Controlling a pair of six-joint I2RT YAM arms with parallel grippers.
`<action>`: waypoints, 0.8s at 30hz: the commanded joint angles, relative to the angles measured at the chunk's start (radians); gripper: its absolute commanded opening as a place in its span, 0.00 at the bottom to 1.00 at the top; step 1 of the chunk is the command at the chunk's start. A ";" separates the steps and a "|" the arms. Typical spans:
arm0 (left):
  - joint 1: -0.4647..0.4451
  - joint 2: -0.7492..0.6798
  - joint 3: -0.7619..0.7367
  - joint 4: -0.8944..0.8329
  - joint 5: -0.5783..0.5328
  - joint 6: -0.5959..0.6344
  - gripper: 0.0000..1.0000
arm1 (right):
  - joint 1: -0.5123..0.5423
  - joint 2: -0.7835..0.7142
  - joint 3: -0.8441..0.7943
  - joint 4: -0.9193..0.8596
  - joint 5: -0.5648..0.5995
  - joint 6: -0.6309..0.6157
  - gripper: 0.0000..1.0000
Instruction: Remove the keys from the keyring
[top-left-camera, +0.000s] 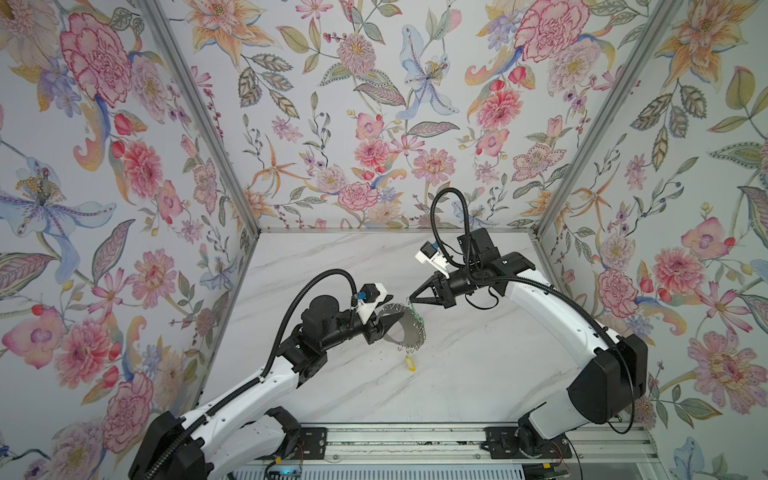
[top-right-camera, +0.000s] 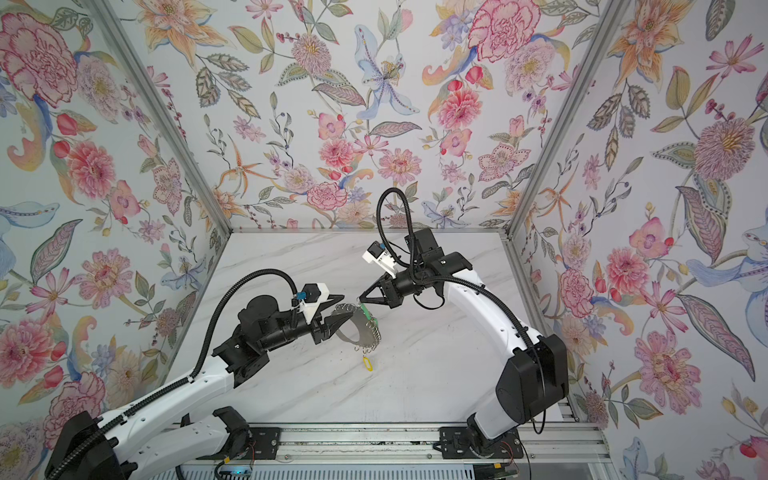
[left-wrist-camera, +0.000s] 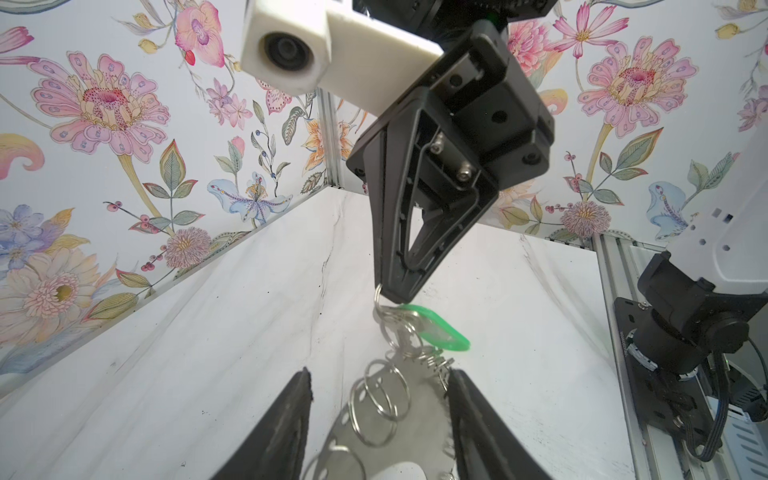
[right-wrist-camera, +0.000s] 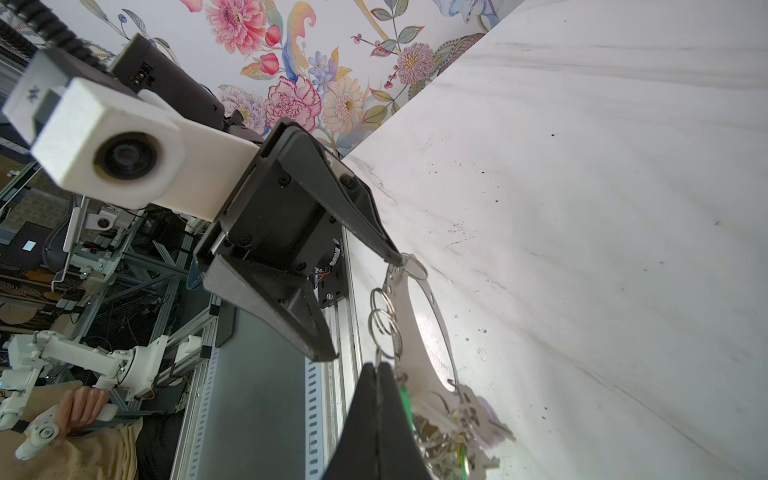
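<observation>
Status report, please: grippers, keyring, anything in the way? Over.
Left gripper open, astride keyring. Right gripper shut on ring by green key. Green key and yellow key not yet off. Nothing in the way.

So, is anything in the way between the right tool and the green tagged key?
Nothing visible does. The right tool is shut on a wire ring right beside the green-tagged key, at the edge of the keyring. The left tool stands open, one finger on either side of the keyring, clear of that key.
</observation>
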 joint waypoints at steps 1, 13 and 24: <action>0.003 -0.042 0.017 -0.032 0.009 -0.019 0.63 | 0.008 0.028 0.036 -0.055 -0.081 -0.070 0.00; 0.079 0.070 0.188 -0.204 -0.057 -0.037 0.65 | 0.056 0.114 0.124 -0.200 -0.062 -0.173 0.00; 0.141 0.295 0.311 -0.315 0.049 -0.059 0.61 | 0.075 0.117 0.119 -0.199 -0.059 -0.178 0.00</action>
